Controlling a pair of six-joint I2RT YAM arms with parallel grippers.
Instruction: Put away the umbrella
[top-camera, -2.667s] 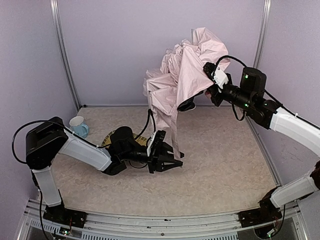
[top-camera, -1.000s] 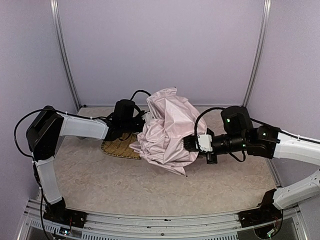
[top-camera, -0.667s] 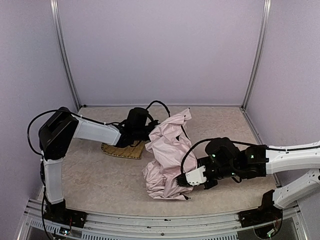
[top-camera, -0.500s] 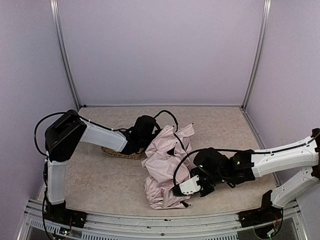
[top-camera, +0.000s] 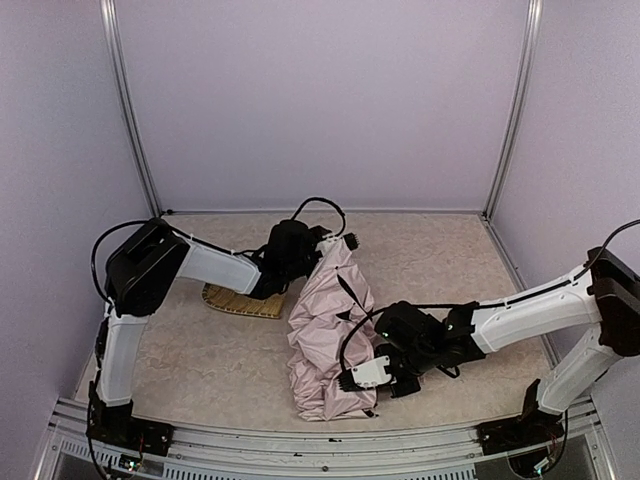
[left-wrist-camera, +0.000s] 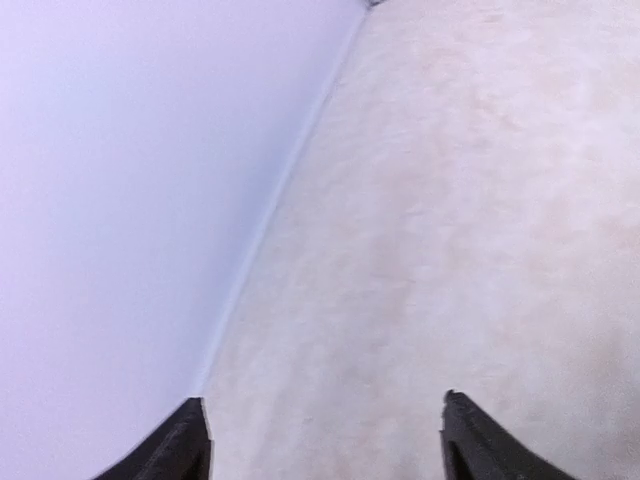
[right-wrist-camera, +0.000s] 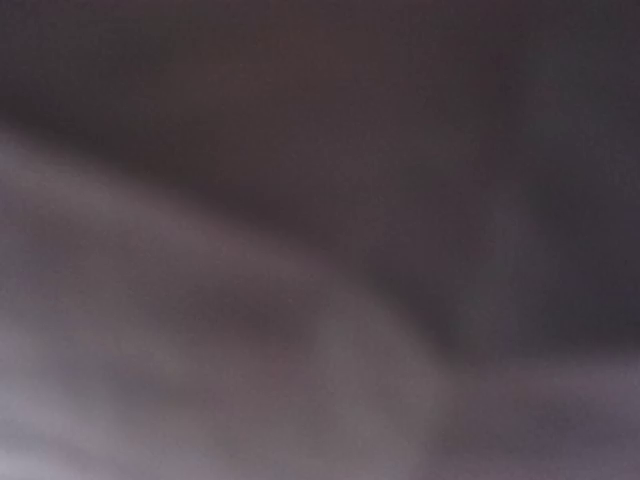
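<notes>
woven straw mat (top-camera: 238, 302) flat on beige table (top-camera: 200, 368), left of centre; lilac walls (top-camera: 320, 100) behind

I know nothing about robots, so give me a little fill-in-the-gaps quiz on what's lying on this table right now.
1. The crumpled umbrella lying on the table is pale ____.
2. The woven straw mat sits partly under the ____ robot arm.
3. The left tool is ____, with nothing between its fingers.

Missing words: pink; left; open.
</notes>
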